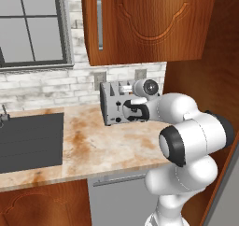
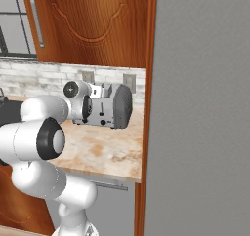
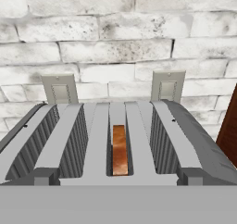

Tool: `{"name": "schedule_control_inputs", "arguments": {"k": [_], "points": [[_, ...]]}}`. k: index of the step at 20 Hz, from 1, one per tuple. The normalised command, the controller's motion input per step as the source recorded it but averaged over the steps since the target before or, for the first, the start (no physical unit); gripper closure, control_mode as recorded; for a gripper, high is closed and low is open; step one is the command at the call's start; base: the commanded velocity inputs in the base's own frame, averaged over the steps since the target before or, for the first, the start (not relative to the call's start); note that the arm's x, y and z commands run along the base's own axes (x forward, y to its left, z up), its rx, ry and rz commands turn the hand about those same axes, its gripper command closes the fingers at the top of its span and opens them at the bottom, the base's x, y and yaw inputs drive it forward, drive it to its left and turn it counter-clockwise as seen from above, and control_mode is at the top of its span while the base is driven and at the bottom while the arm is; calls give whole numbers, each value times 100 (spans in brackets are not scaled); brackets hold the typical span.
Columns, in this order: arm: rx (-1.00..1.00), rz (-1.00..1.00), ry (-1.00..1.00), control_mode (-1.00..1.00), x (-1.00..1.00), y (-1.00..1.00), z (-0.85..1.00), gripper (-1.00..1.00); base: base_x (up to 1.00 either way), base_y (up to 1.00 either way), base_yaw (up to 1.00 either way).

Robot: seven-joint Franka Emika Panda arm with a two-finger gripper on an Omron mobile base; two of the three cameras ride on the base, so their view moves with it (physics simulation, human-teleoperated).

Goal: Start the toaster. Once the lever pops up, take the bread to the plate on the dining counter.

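Far left in the left base view, a dark rectangular sink (image 1: 30, 141) sits sunk in the worktop (image 1: 93, 145), whose marble top is beige with rust-coloured blotches; a grey-framed window (image 1: 32, 26) stands above it. Whitewashed brick backsplash (image 1: 46, 87), rough and mottled, runs behind. Moving right: the toaster (image 1: 112, 103), a boxy silver-grey body with small black levers and knobs on its front, stands at the back of the worktop against the brick, below two beige wall outlets (image 3: 60, 89). Above hangs a reddish-brown wood cabinet (image 1: 149, 22) with carved door panels and a metal bar handle. The white arm's wrist crosses in front of the toaster's right half, hiding part of its face. From the hand view, looking down on the toaster top: ribbed grey slot walls, long narrow openings; the bread (image 3: 120, 149), a thin brown-crusted slice seen edge on, sits upright down in the centre slot. Other slots show nothing inside. Gripper fingertips not made out in any view; jaws stand at their widest, nothing in them. Right of the toaster, a wood side panel and a flat grey wall (image 2: 200, 108) close in the corner.
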Motion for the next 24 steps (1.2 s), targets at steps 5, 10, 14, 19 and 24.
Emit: {"name": "schedule_control_inputs", "arguments": {"k": [5,10,14,19,24], "points": [[0,0,0,-100,0,0,0,-100,0,0,0],[0,0,0,-100,0,0,0,-100,0,0,0],[0,0,0,-100,0,0,0,-100,0,0,0],[0,0,0,-100,0,0,0,-100,0,0,0],[0,0,0,-100,0,0,0,-100,0,0,0]]}}
